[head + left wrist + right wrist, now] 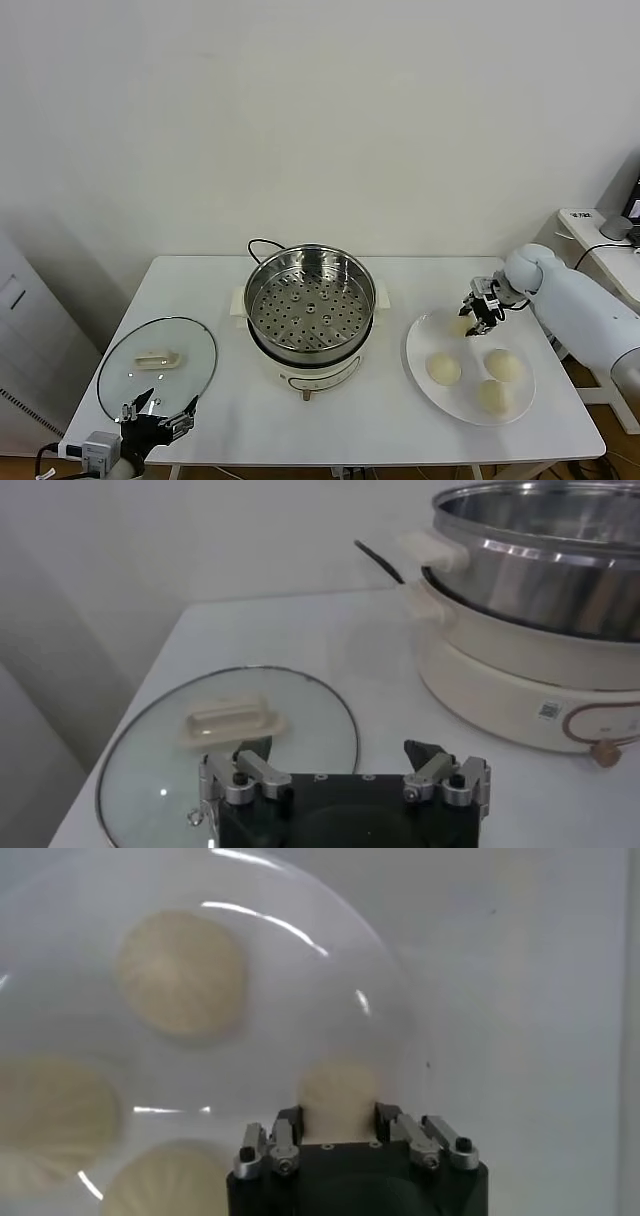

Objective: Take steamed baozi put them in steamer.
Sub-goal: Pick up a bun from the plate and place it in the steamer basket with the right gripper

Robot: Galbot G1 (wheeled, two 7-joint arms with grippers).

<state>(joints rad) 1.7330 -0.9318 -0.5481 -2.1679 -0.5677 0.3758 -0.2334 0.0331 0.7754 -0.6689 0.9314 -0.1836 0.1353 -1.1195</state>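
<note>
Right gripper (338, 1116) reaches down over plate (425, 380), fingers pinched on one baozi (338, 1093); left gripper (342, 765) parked wide apart, holding nothing, by glass lid (150, 750); no readable labels

A round glass lid (157, 367) lay flat on the white worktop (400, 285), near its front left corner. The lid had a pale handle (159, 359) on top. A flat white plate (428, 340) sat far from the lid, on the worktop's right side.
</note>
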